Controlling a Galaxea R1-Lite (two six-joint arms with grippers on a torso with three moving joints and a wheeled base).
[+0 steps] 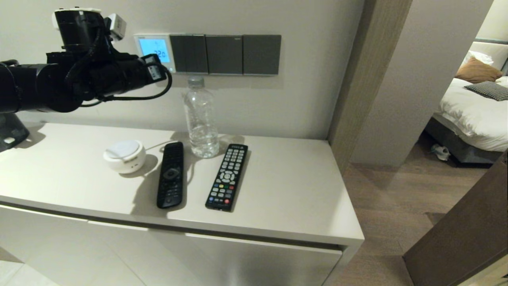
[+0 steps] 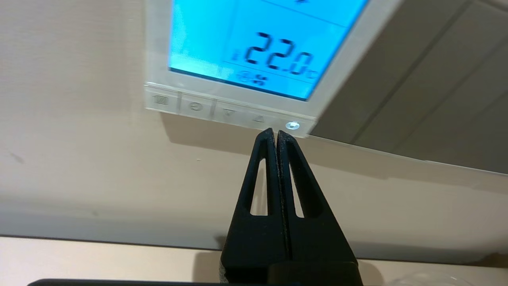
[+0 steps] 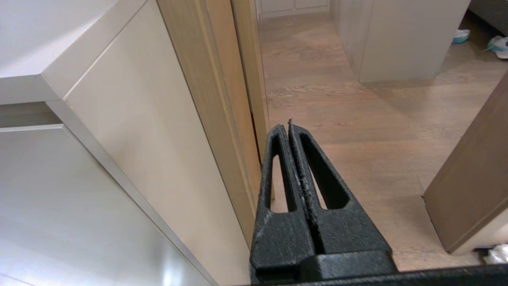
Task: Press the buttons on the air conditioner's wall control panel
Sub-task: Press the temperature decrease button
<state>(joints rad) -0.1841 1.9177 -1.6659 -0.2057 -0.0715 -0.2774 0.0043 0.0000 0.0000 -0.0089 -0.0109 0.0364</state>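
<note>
Five buttons (image 2: pixel 228 113) line thermostat panel (image 2: pixel 254 59) lower edge, wall at 11 o'clock. Left gripper (image 2: pixel 275 133) clenched, empty, tip just under row for narrow poke. Right gripper (image 3: pixel 289 126) clenched, parked beside bench (image 3: pixel 35 59).

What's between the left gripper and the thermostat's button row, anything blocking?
Nothing visible. The left gripper, fingers shut, sits just below the buttons on the wall control panel, with only bare wall around its tip. The water bottle stands lower, on the cabinet top.

White wall panel (image 2: pixel 254 59) glows blue; buttons (image 2: pixel 228 113) beneath.
</note>
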